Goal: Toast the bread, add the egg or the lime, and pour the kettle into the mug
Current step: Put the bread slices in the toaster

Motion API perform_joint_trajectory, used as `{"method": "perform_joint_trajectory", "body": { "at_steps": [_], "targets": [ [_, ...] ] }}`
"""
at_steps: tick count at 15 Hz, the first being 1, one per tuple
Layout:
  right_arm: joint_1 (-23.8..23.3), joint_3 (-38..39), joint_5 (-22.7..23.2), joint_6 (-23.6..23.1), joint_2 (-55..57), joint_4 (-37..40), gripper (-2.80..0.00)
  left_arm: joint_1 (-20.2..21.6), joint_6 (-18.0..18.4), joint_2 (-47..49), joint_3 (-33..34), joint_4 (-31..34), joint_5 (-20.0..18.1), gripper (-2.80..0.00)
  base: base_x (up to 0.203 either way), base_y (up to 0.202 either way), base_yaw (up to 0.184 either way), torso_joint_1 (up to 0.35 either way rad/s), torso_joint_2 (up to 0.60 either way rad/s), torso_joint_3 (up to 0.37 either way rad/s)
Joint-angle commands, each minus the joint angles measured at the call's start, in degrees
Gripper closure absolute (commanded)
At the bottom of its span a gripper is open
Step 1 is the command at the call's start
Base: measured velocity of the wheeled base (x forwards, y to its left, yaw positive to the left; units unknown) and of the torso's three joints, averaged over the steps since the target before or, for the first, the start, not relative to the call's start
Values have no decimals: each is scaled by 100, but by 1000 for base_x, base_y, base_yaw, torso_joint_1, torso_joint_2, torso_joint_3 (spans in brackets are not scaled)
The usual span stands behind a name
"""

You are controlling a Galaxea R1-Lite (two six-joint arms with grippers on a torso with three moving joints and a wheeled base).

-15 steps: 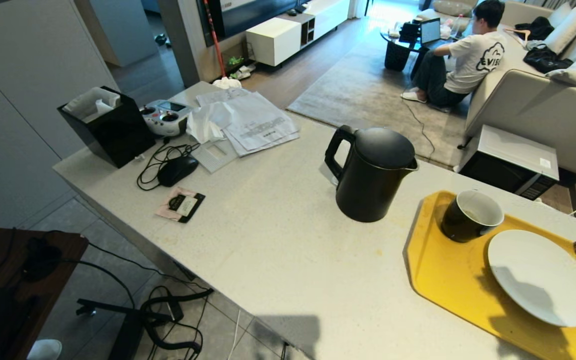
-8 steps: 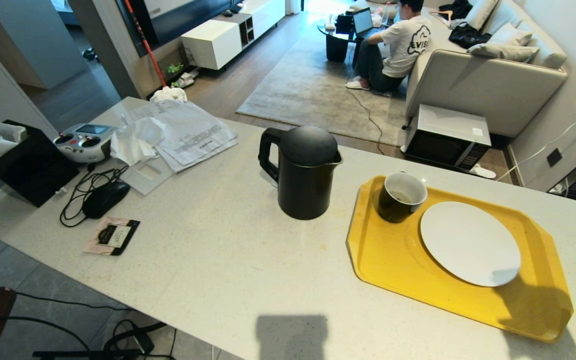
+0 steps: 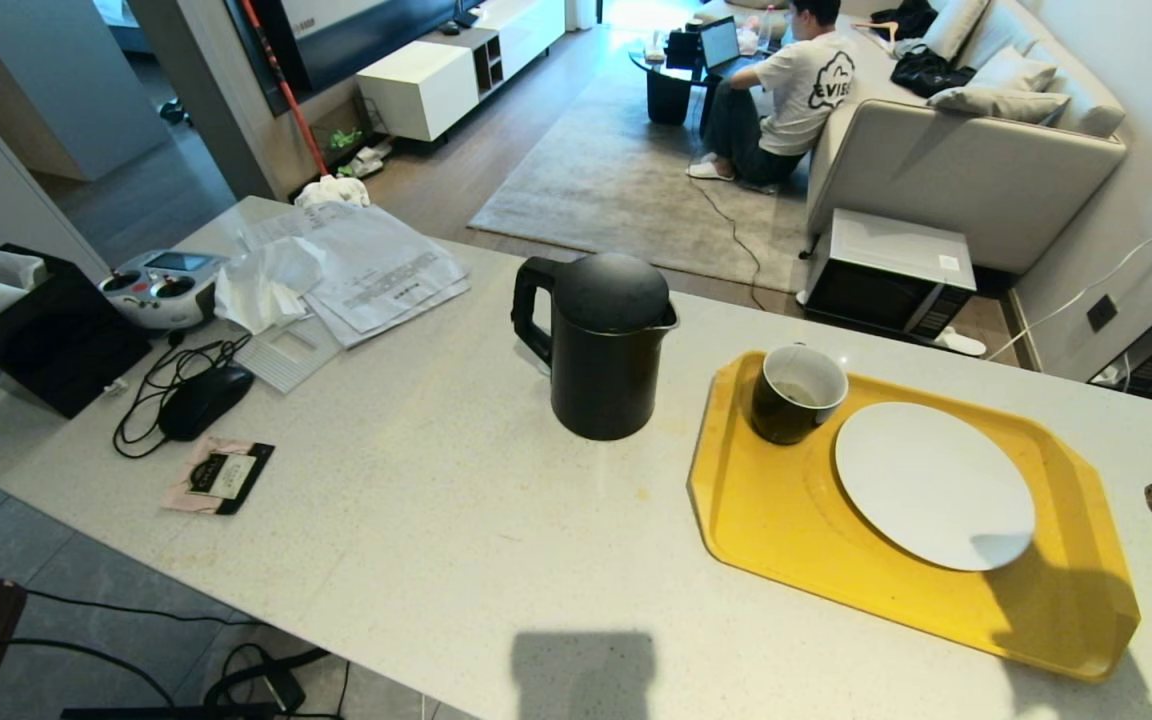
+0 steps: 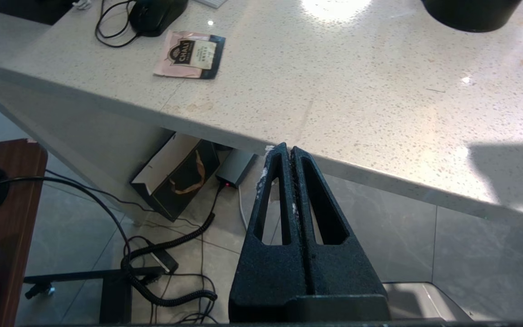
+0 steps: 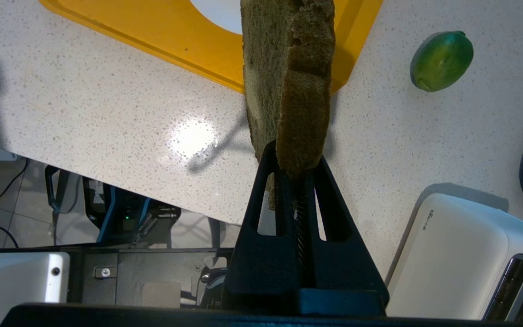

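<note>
Over on the left, the left gripper point(image 4: 291, 152) hangs above the edge of the pale speckled stone counter point(image 3: 456, 500), fingers pressed flat together, holding nothing. Moving right: the tall matte-black kettle point(image 3: 596, 345) stands upright mid-counter, then the glossy black mug with white inside point(image 3: 796, 392) sits on the yellow plastic tray point(image 3: 786, 520) beside a round white plate point(image 3: 931, 485). Far right, the right gripper point(image 5: 298, 175) is clamped on the thick greenish-grey bread slice point(image 5: 288, 86), held on edge, its long axis running straight out from the fingers. The white slotted toaster point(image 5: 470, 254) lies just beside that gripper, so the right arm looks nearer. The glossy green lime point(image 5: 441, 60) rests on the counter beyond the toaster.
</note>
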Motion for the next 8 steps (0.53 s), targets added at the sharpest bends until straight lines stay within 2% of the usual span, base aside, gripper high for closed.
{"method": "perform_joint_trajectory", "body": {
  "at_steps": [1, 5, 8],
  "targets": [
    [-8, -13, 3, 4, 13, 37, 0, 1, -1, 5, 2, -4, 2, 0, 0, 0, 0, 0, 0, 0],
    [-18, -24, -6, 4, -12, 34, 0, 1, -1, 5, 5, -4, 2, 0, 0, 0, 0, 0, 0, 0],
    [-69, -15, -6, 4, -13, 37, 0, 1, -1, 5, 5, -4, 2, 0, 1, 11, -134, 1, 4, 5]
  ]
}}
